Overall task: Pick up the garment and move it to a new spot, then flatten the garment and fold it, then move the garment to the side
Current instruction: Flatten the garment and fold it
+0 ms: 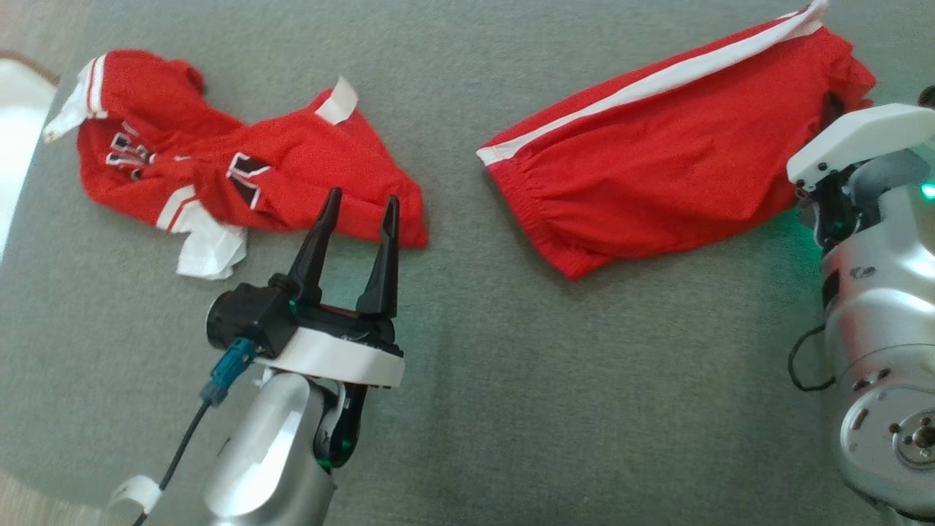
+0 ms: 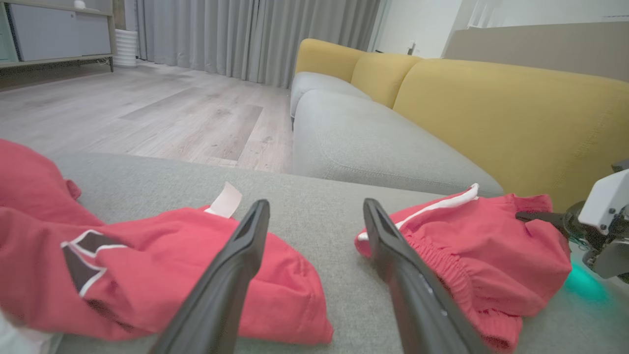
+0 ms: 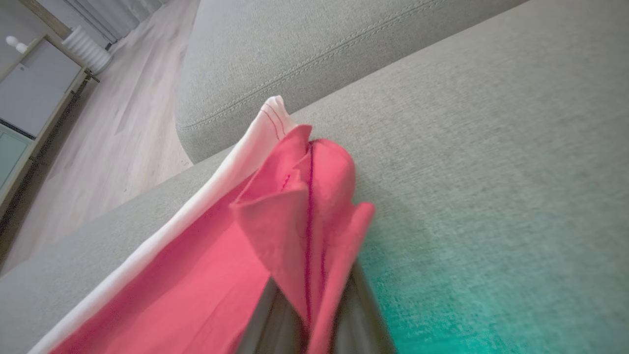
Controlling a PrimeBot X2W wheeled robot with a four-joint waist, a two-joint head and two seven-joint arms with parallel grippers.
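Note:
The garment is a pair of red shorts (image 1: 657,153) with a white side stripe, lying on the right of the grey cushion (image 1: 511,380). My right gripper (image 1: 833,117) is at their right end, shut on a fold of the red cloth. The right wrist view shows that fold (image 3: 304,211) pinched between the fingers of the right gripper (image 3: 307,314). In the left wrist view the shorts (image 2: 481,250) lie to the right. My left gripper (image 1: 364,196) stands open at the near edge of a crumpled red jersey (image 1: 241,168), holding nothing. From the left wrist, the left gripper (image 2: 315,204) points between the jersey (image 2: 147,265) and the shorts.
Both clothes rest on a wide grey cushion. Beyond it stands a sofa with a grey seat (image 2: 368,137) and yellow backs (image 2: 491,113). A wooden floor (image 2: 147,113) runs to curtains and a low cabinet (image 2: 49,29). The cushion's left edge (image 1: 22,212) is near the jersey.

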